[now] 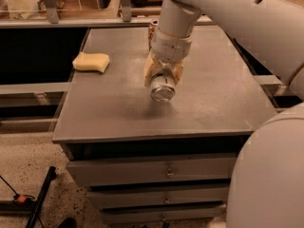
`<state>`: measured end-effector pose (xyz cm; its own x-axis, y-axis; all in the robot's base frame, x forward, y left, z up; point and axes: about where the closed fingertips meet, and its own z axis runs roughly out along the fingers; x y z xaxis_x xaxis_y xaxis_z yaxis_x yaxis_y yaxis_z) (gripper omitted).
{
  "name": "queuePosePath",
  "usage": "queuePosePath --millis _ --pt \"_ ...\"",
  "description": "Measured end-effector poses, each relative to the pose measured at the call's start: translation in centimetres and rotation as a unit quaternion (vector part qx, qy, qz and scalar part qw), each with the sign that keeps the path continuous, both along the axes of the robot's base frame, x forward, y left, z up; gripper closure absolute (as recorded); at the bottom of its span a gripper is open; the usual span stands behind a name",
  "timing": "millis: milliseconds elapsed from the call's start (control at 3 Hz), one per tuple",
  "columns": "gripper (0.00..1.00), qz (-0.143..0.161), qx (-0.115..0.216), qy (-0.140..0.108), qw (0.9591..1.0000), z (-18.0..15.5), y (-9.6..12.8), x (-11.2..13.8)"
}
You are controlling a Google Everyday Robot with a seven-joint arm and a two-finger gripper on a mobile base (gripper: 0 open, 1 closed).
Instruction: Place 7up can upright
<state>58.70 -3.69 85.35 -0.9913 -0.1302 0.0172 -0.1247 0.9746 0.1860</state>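
Observation:
The 7up can (163, 90) is a silver can lying on its side, its shiny round end facing the camera. My gripper (163, 76) comes down from above and is shut on the can, with tan fingers (149, 72) on either side of its body. The can hangs slightly above the grey tabletop (114, 113), near its middle, with a shadow beneath it. The green lettering is hidden by the fingers and the viewing angle.
A yellow sponge (91, 61) lies at the table's left side. A brown-orange can (152, 28) stands at the back, mostly hidden behind my wrist. Drawers (166, 172) are below the front edge. My white arm fills the right side.

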Motion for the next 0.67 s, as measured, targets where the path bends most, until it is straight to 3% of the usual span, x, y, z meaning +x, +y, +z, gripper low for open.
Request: queuePosePath --millis 333,667 --pt "1.00 0.075 0.082 -0.048 0.9926 2.44 0.89 -0.02" --pt "1.00 0.108 0.089 -0.061 0.9883 2.41 0.38 -0.08"
